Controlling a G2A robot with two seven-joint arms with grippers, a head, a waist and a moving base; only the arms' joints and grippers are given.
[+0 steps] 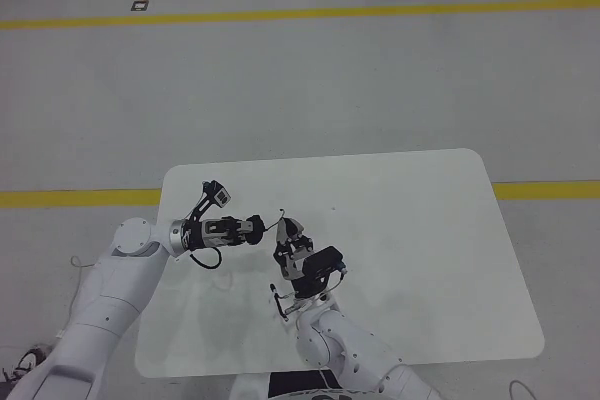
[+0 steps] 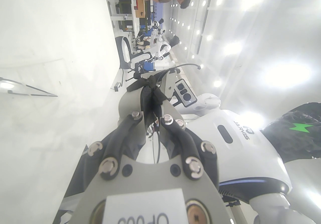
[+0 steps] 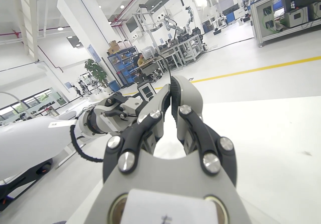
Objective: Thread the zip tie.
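The zip tie (image 1: 277,220) is a thin black strap held above the white table (image 1: 420,250) between my two grippers. In the top view my left gripper (image 1: 260,229) comes in from the left and my right gripper (image 1: 288,238) from the near side, their tips almost touching. In the right wrist view my right gripper (image 3: 171,85) is shut on the strap, and the zip tie (image 3: 167,65) curves up out of its tips. In the left wrist view my left gripper (image 2: 151,89) is shut on the tie, and the zip tie's (image 2: 188,64) free end arcs past the right gripper (image 2: 170,81) just behind it.
Both arms hang over the table's near left part. Its left edge (image 1: 164,240) lies close behind the left arm. Bare tabletop (image 1: 430,300) stretches to the right and toward the far side. The floor has yellow lines (image 1: 540,188) beyond the table.
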